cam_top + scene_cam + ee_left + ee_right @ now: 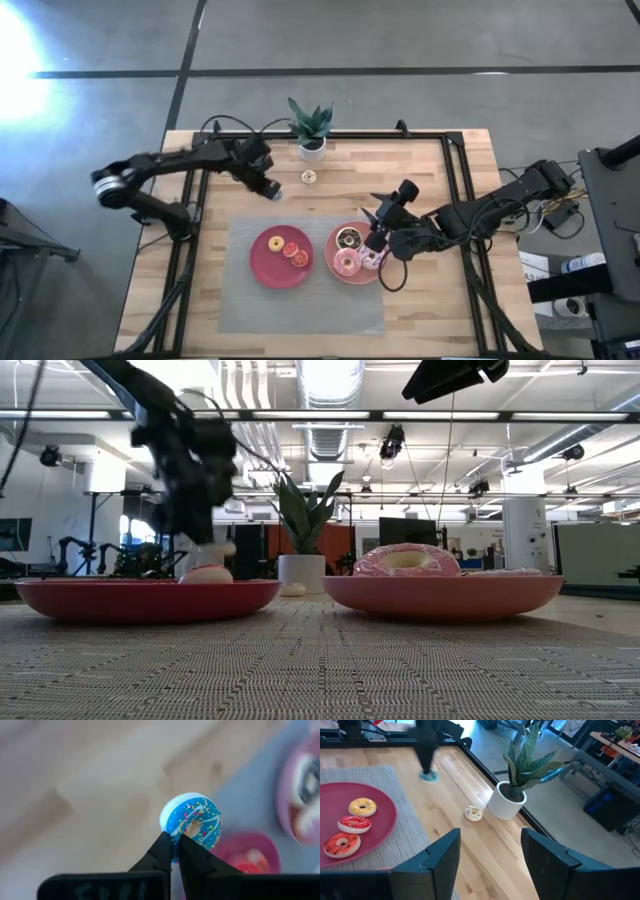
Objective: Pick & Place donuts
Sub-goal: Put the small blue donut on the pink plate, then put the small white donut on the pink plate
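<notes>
- My left gripper [172, 851] is pinched shut on the rim of the blue donut [192, 822], held centre frame in the left wrist view, above bare wood just off the grey mat [240, 300].
- In the high view that donut [275, 193] hangs up and left of the left plate [262, 262], which carries three tiny donuts [352, 825].
- My right gripper [490, 855] hovers, fingers spread and empty, over the right plate [335, 240], where the larger pink donut [405, 560] sits.
- A cream donut [473, 813] lies on the wood beside the plant pot [505, 802].
- I judge the blue one light and stiff, possibly slick; an edge pinch like this could pivot, so I'd move slowly.
</notes>
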